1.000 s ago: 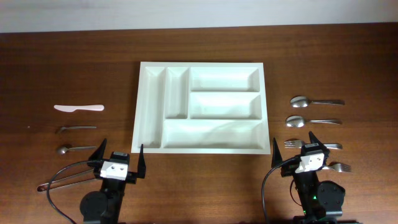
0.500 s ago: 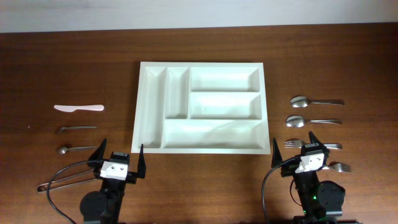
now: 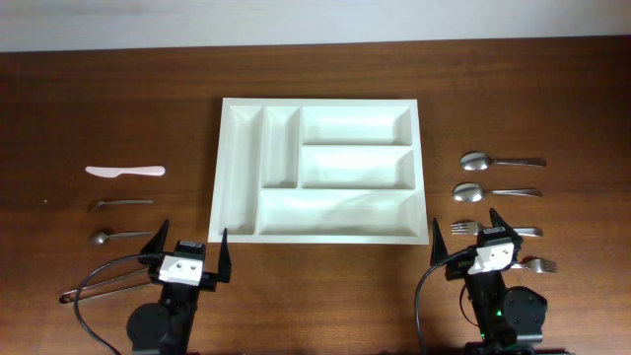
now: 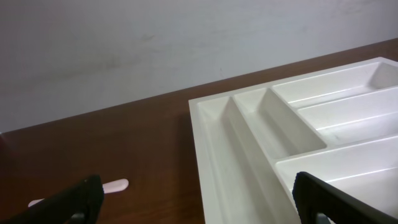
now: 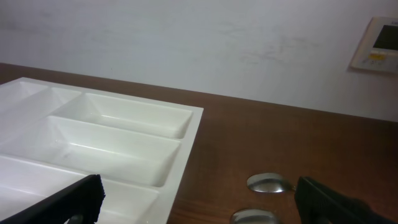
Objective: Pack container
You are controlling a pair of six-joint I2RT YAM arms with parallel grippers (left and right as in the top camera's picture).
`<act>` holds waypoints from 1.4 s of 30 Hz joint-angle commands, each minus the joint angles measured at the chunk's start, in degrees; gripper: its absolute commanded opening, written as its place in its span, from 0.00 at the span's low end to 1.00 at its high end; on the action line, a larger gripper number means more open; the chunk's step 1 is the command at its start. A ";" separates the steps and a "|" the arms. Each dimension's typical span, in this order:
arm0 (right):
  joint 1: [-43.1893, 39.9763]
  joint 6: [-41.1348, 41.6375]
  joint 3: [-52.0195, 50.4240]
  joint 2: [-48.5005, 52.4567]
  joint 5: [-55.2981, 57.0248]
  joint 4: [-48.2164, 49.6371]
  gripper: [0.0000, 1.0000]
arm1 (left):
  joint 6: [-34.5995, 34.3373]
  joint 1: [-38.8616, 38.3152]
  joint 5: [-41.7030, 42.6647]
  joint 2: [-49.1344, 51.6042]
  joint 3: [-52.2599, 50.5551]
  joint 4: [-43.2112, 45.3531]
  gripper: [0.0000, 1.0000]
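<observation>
Looking down on the counter, we find the left hand with its two fingers spread wide and nothing between them. The right hand stands just as wide and grips nothing either. The container, a white tray of five compartments, lies flat ahead of both hands, in the stretch between them. It is forward and to the right of the left hand, and forward and to the left of the right hand. From above, the left hand's right fingertip shows just beside the tray's near left corner; we cannot tell whether they touch. In the left wrist view the two narrow compartments run away from the hand, with the wide ones to their right.

Out to the left of the left hand lie three pieces in a row. The pink knife is farthest forward, then comes a small utensil too slight for us to name. The small spoon is nearest the hand.

Ahead of the right hand and a little to its right lie the far spoon and the near spoon, bowls toward the tray. The first fork is partly hidden behind the right hand in the overhead view. The second fork lies just to that hand's right, nearer the arm's base.
</observation>
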 commanded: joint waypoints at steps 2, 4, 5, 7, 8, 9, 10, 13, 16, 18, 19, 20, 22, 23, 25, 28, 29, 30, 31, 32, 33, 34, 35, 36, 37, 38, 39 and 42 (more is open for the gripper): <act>0.42 0.04 -0.28 -0.55 -0.76 -0.26 0.99 | 0.92 0.35 -0.63 -0.33 -0.42 0.13 0.99; 0.39 0.04 -0.28 -0.55 -0.76 -0.26 0.99 | 0.92 0.35 -0.63 -0.33 -0.42 0.13 0.99; 0.39 0.02 -0.28 -0.55 -0.72 -0.26 0.99 | 0.92 0.35 -0.63 -0.33 -0.42 0.13 0.99; 0.39 0.11 -0.28 -0.55 -1.07 0.17 0.99 | 0.92 0.35 -0.63 -0.33 -0.42 0.13 0.99; 0.39 0.09 -0.28 -0.55 -2.54 0.59 0.99 | 0.92 0.35 -0.63 -0.33 -0.42 0.13 0.99; 0.35 0.11 -0.15 -0.55 -5.16 1.22 0.99 | 0.92 0.35 -0.63 -0.33 -0.42 0.13 0.99; 0.35 0.35 0.15 -0.55 -7.13 1.31 0.99 | 0.92 0.35 -0.63 -0.33 -0.42 0.13 0.99; 0.33 4.39 4.57 -0.11 -7.32 1.20 0.99 | 0.92 0.35 -0.63 -0.33 -0.42 0.13 0.99; -0.70 4.35 16.46 4.90 4.96 -6.80 0.99 | 0.92 0.35 -0.63 -0.33 -0.42 0.13 0.99; -2.10 4.35 24.76 10.08 10.10 -15.47 0.99 | 0.92 0.35 -0.63 -0.33 -0.42 0.13 0.99; -2.97 4.35 29.77 13.53 12.44 -21.05 0.99 | 0.92 0.35 -0.63 -0.33 -0.42 0.13 0.99; -4.04 4.37 35.28 17.44 14.32 -26.99 0.99 | 0.92 0.35 -0.63 -0.33 -0.42 0.13 0.99; -6.14 4.37 45.64 24.94 16.09 -37.27 0.99 | 0.92 0.35 -0.63 -0.33 -0.42 0.13 0.99; -8.35 4.39 57.18 32.94 15.28 -47.36 0.99 | 0.92 0.35 -0.63 -0.33 -0.42 0.13 0.99; -9.90 4.39 68.83 40.52 11.56 -55.78 0.99 | 0.92 0.35 -0.63 -0.33 -0.42 0.13 0.99; -10.23 4.39 82.62 49.51 2.58 -64.92 0.99 | 0.92 0.35 -0.63 -0.33 -0.42 0.13 0.99; -10.21 4.37 85.90 51.80 0.76 -66.95 0.99 | 0.92 0.35 -0.63 -0.33 -0.42 0.13 0.99; -10.21 4.39 88.54 53.94 0.24 -67.58 0.99 | 0.92 0.35 -0.63 -0.33 -0.42 0.13 0.99; -10.23 4.39 90.92 56.22 0.31 -67.58 0.99 | 0.92 0.35 -0.63 -0.33 -0.42 0.13 0.99; -10.23 4.42 93.37 59.17 -0.68 -67.58 0.99 | 0.92 0.35 -0.63 -0.33 -0.42 0.13 0.99; -10.21 4.42 94.66 60.87 -2.05 -67.58 0.99 | 0.92 0.35 -0.63 -0.33 -0.42 0.15 0.99; -10.23 4.42 95.17 61.64 -2.82 -67.76 0.99 | 0.92 0.35 -0.63 -0.33 -0.42 0.13 0.99; -10.21 4.37 95.65 62.77 -3.85 -67.82 0.99 | 0.92 0.35 -0.63 -0.33 -0.42 0.13 0.99; -10.23 4.31 95.76 63.34 -3.65 -67.52 0.99 | 0.92 0.35 -0.63 -0.33 -0.42 0.13 0.99; -10.23 3.96 95.76 63.84 -2.03 -66.90 0.99 | 0.92 0.35 -0.63 -0.33 -0.42 0.13 0.99; -10.23 5.20 95.76 64.63 2.64 -66.71 0.99 | 0.92 0.35 -0.63 -0.33 -0.42 0.15 0.99; -10.25 8.63 95.76 65.16 7.72 -67.14 0.99 | 0.92 0.35 -0.63 -0.33 -0.42 0.13 0.99; -10.29 39.47 95.76 67.47 39.21 -78.58 0.99 | 0.92 0.35 -0.63 -0.33 -0.42 0.13 0.99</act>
